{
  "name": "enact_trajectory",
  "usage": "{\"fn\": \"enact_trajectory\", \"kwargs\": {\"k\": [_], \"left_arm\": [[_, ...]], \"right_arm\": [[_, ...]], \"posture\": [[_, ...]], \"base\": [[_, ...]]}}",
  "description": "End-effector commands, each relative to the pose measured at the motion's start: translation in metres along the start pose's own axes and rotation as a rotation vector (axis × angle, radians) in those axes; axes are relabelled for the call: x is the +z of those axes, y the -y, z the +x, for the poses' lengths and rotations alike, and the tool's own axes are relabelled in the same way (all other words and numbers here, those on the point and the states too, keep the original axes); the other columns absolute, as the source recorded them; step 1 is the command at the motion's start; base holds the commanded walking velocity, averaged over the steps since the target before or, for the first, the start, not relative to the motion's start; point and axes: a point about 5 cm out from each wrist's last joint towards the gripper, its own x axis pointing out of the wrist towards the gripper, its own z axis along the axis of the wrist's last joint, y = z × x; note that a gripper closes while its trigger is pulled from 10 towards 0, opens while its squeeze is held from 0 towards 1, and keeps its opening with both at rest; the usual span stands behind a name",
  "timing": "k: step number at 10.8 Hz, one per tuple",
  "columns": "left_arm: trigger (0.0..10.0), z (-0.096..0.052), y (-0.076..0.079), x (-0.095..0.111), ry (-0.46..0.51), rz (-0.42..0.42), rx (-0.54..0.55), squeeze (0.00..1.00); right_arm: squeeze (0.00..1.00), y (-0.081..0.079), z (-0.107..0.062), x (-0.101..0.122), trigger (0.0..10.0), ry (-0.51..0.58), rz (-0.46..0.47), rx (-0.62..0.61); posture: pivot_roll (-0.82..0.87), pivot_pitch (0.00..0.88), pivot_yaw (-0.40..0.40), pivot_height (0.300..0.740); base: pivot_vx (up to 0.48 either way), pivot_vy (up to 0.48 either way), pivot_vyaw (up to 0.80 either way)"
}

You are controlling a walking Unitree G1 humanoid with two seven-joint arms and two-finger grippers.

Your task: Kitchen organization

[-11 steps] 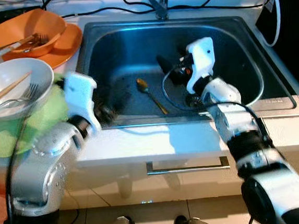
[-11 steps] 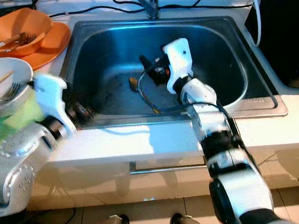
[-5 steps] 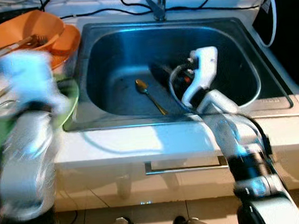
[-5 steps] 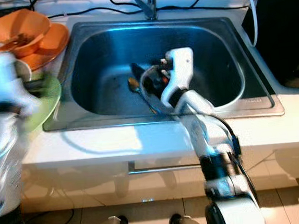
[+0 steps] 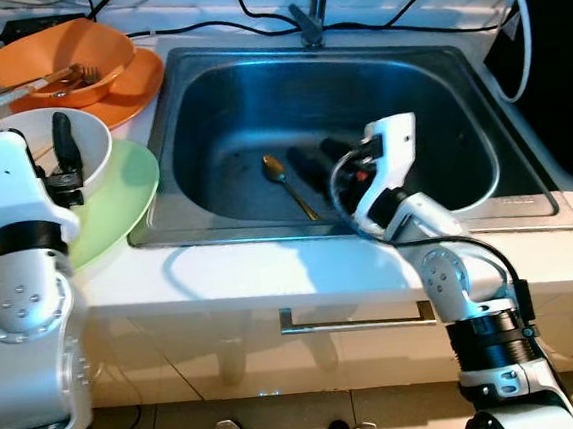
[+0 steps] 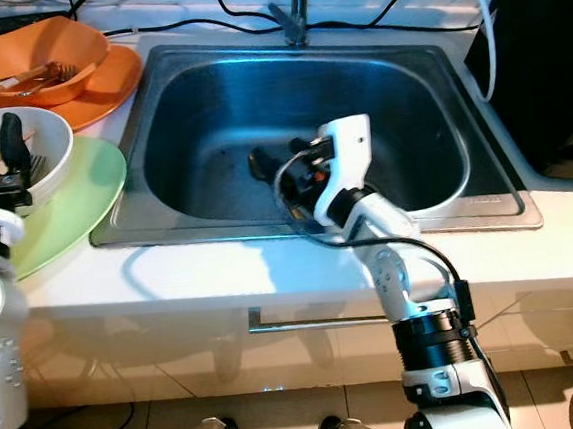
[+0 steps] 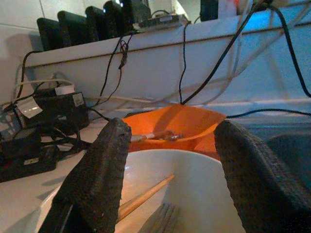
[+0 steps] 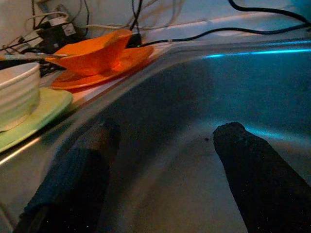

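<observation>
We see a pale worktop [image 5: 271,271] with a steel sink [image 5: 484,172] set into it. On the worktop left of the sink lies a light green plate [image 5: 129,193], and a white bowl [image 5: 94,141] stands on that plate, holding chopsticks [image 7: 143,196] and a fork [image 7: 158,218]. Behind it, near the sink's far left corner, an orange plate [image 5: 139,82] carries an orange bowl [image 5: 62,53] with utensils inside. On the sink floor lies a gold spoon [image 5: 285,179]. Black cables [image 5: 200,26] run along the back edge of the worktop.
</observation>
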Motion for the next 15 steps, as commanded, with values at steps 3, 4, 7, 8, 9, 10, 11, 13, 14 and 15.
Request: {"fn": "enact_trajectory", "kwargs": {"k": [3,4,7,8,9,10,11,13,14,15], "left_arm": [[10.0,0.007,0.010,0.009,0.049,-0.020,-0.019,0.00],[10.0,0.010,0.011,0.012,0.069,-0.023,-0.027,0.00],[10.0,0.016,0.015,0.030,0.145,-0.006,-0.048,0.00],[10.0,0.017,0.011,0.034,0.153,0.014,-0.022,0.00],[10.0,0.018,0.003,0.034,0.144,0.045,0.021,0.00],[10.0,0.019,-0.007,0.031,0.106,0.058,0.062,0.00],[10.0,0.018,-0.011,0.028,0.084,0.066,0.076,0.00],[10.0,0.016,-0.024,0.000,-0.084,-0.034,0.137,0.00],[10.0,0.016,-0.020,-0.008,-0.126,-0.086,0.118,0.00],[10.0,0.019,-0.012,-0.015,-0.173,-0.182,0.072,0.00]], "right_arm": [[0.00,0.002,-0.005,0.011,10.0,0.050,-0.007,-0.016],[0.00,0.004,-0.006,0.012,10.0,0.061,-0.007,-0.028],[0.00,0.008,-0.007,0.015,10.0,0.079,-0.014,-0.067],[0.00,0.010,-0.006,0.016,10.0,0.086,-0.010,-0.081],[0.00,0.014,-0.006,0.016,10.0,0.085,0.016,-0.114],[0.00,0.014,-0.005,0.018,10.0,0.089,0.018,-0.132],[0.00,0.013,-0.005,0.019,10.0,0.096,0.018,-0.136],[0.00,0.004,-0.002,0.020,10.0,0.146,0.103,-0.120],[0.00,0.001,-0.002,0.019,10.0,0.147,0.105,-0.119],[0.00,-0.001,-0.002,0.016,10.0,0.118,0.104,-0.108]], "posture": [[0.22,0.128,-0.076,0.740],[0.22,0.128,-0.071,0.740],[0.22,0.126,-0.073,0.740],[0.22,0.127,-0.073,0.740],[0.23,0.129,-0.072,0.740],[0.23,0.129,-0.072,0.740],[0.23,0.129,-0.072,0.740],[0.24,0.125,-0.064,0.740],[0.24,0.125,-0.064,0.740],[0.24,0.122,-0.061,0.740]], "base": [[0.000,0.000,0.69],[0.000,0.000,0.80],[0.000,0.000,0.80],[0.000,0.000,0.80],[0.000,0.000,0.00],[0.000,0.000,0.00],[0.000,0.000,0.00],[0.000,0.000,0.00],[0.000,0.000,0.00],[0.000,0.000,0.00]]}}
